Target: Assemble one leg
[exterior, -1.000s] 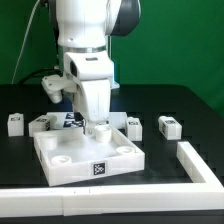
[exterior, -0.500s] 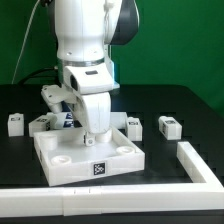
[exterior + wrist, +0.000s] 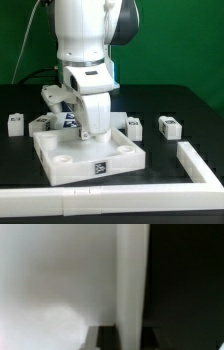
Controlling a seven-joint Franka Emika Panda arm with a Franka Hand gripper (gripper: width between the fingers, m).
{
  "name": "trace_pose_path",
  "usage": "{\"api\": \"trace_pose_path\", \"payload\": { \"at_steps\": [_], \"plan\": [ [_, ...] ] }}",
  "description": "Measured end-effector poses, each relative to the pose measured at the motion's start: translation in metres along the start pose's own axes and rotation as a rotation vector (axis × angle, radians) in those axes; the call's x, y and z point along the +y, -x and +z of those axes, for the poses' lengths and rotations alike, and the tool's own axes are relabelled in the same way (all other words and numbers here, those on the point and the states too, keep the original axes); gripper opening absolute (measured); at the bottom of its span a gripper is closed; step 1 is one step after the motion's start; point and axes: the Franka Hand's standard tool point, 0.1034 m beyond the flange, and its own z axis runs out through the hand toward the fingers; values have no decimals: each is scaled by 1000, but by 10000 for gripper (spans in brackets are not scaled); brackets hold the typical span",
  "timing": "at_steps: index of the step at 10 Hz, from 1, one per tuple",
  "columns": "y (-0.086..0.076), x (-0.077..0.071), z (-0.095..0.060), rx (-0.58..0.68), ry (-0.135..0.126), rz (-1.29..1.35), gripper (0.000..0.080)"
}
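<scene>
A far-left leg [image 3: 15,123] stands at the middle left edge of the exterior view, clear of everything. The marker board [image 3: 66,121] is mostly hidden behind the arm. In the centre the gripper [image 3: 97,132] is down at the back of the tray [image 3: 65,170]. Its tips are nearly shut, but I cannot tell whether they are still closing. Right of centre sit a second leg [image 3: 133,125] and a third leg [image 3: 168,126]. The wrist view is a blur: a pale surface [image 3: 55,280] beside darkness.
</scene>
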Motion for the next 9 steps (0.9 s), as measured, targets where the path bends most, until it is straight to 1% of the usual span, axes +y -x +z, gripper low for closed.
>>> {"api": "trace_pose_path", "payload": {
  "at_steps": [1,5,6,7,9],
  "plan": [
    [0,0,0,-1,2,0,60],
    [0,1,-1,-1,6,0,60],
    [-2,3,-1,0,9,54,60],
    [-12,11,-2,2,17,173,61],
    [-32,31,-2,9,32,280,61]
  ]
}}
